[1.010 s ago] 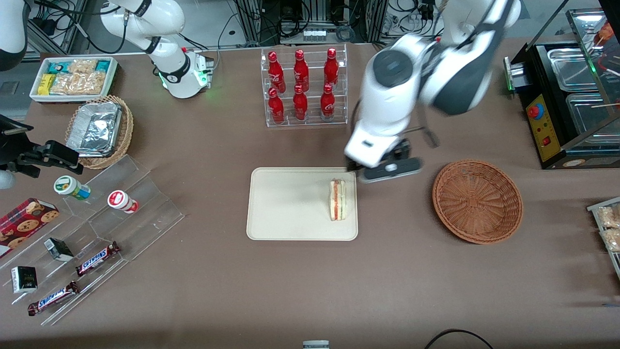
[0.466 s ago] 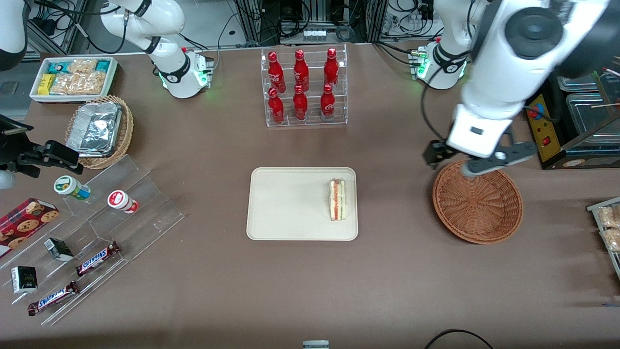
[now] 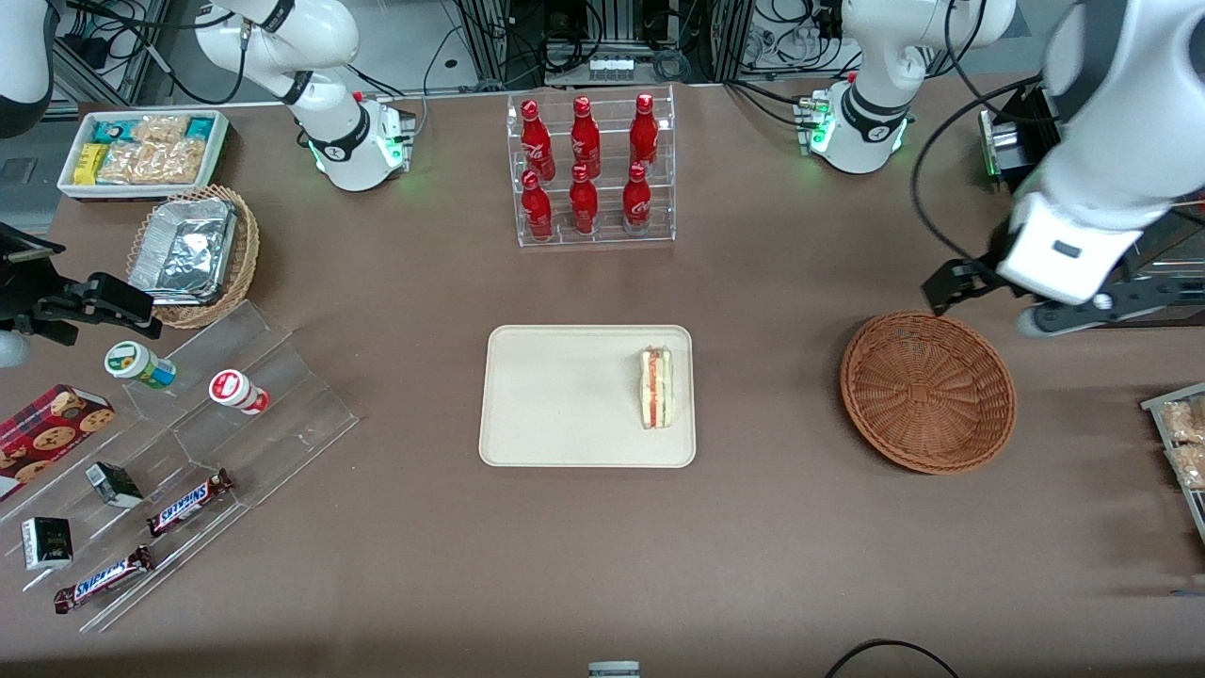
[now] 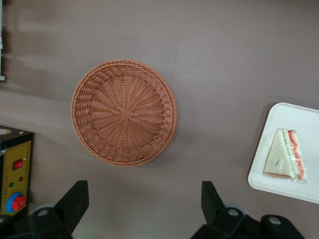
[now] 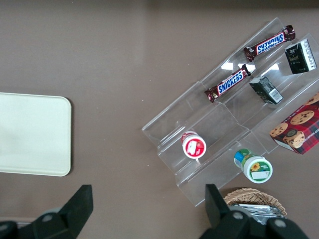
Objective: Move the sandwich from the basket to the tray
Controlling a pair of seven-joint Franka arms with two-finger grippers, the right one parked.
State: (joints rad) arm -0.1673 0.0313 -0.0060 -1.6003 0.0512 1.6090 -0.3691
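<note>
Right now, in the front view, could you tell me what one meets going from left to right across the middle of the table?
Clear tiered display stand → tray → sandwich on the tray → basket → gripper, open, hanging above the table beside the basket.

Sandwich lay on tray; basket sat beside it, gripper above basket's rim, jaws apart.

Brown table bearing tray, basket, bottle rack, clear stepped display; gripper above it.

tray cut off by frame edge in wrist views
</note>
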